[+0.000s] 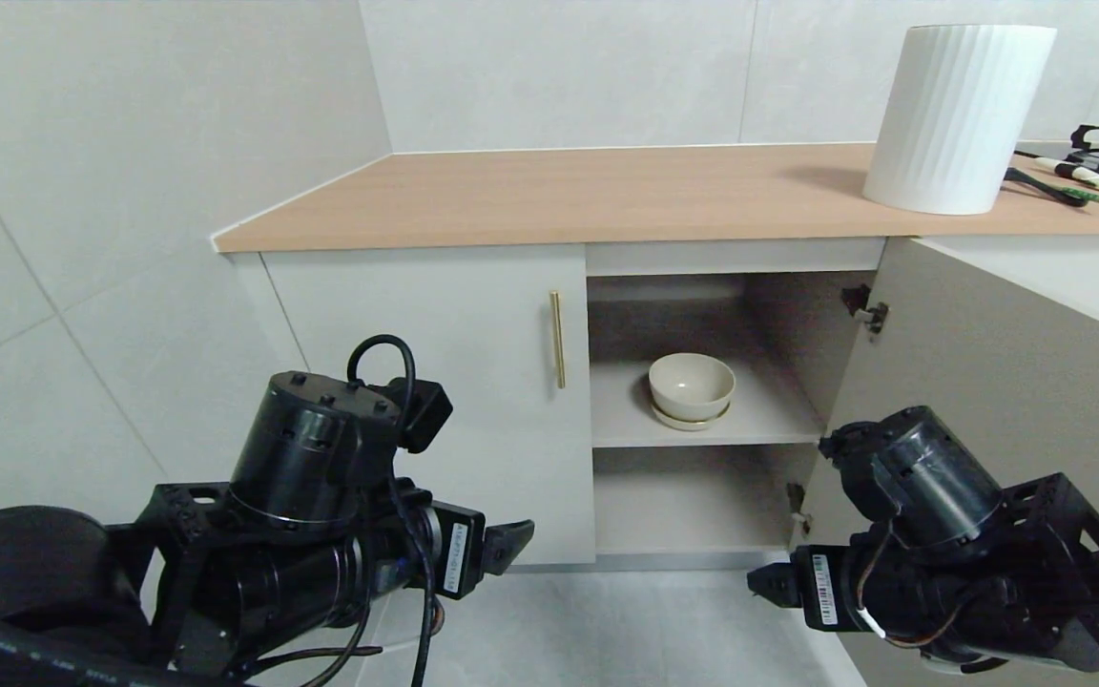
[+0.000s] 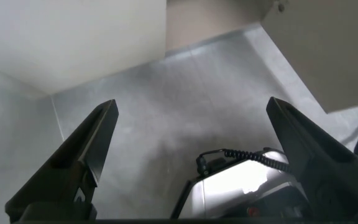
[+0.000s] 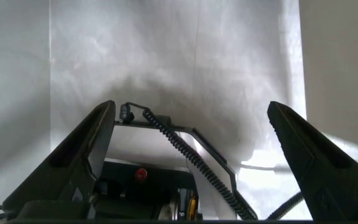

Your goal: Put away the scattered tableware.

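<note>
Tiled kitchen corner. I am looking at a wood-topped surface [image 1: 549, 196] running over a pale cabinet [image 1: 435, 401]. The cabinet's left door is sitting closed, with a brass handle [image 1: 557, 339] at its inner edge. The right door [image 1: 988, 382] is standing swung open toward me.

Task item: a cream bowl [image 1: 692, 385] is resting on a small plate [image 1: 688, 420]. It is sitting at about the middle of the upper shelf [image 1: 778, 410], near the shelf's front edge.

On the surface, a white ribbed container [image 1: 958, 105] is standing upright near the right end. Dark-handled utensils [image 1: 1084, 176] are lying just beside it at the far right edge.

I am holding the left arm [image 1: 321, 496] low in front of the closed door, above the floor [image 1: 607, 620]. The left jaws are showing released, spread wide and gripping nothing. The right arm [image 1: 931, 534] is hanging low before the open door, and the right jaws are likewise standing wide apart and gripping nothing. The two sets of jaws are pointing toward each other, well apart.
</note>
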Available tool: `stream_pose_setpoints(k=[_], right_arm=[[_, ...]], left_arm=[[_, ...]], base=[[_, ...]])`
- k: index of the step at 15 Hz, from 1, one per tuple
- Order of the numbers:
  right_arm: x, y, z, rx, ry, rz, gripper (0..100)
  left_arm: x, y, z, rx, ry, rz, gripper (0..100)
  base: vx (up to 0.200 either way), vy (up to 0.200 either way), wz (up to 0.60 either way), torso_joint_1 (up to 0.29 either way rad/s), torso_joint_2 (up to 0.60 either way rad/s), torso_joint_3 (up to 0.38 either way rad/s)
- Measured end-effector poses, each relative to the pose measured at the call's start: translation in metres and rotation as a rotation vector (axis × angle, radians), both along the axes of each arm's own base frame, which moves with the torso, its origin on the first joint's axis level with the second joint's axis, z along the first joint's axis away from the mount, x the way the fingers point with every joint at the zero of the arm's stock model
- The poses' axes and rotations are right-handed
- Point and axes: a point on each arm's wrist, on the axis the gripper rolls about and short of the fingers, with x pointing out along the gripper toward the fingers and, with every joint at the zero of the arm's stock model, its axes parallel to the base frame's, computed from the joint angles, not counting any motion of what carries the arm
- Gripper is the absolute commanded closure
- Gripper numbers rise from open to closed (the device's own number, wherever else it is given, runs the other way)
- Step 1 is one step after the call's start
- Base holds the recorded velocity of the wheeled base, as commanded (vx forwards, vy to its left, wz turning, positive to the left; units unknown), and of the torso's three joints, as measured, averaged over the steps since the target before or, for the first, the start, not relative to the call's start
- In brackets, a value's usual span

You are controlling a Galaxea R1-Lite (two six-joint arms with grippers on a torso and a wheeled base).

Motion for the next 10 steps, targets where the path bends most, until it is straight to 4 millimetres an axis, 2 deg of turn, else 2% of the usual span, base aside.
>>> stream_pose_setpoints(k=[3,10], right_arm=[[-0.0002,0.0,0.0002,0.0,0.0,0.001,0],[-0.0042,-0.0042,0.0027,0.003,-0.006,-0.001,0]], left_arm=[[0.0,-0.0002,0.0002,-0.001,0.0,-0.001,0],[0.0007,-0.0007,-0.0017,0.003,0.005,-0.002,0]], base=[[-0.2,0.0,0.0,0.005,0.0,0.002],[0.0,0.0,0.0,0.0,0.0,0.0]])
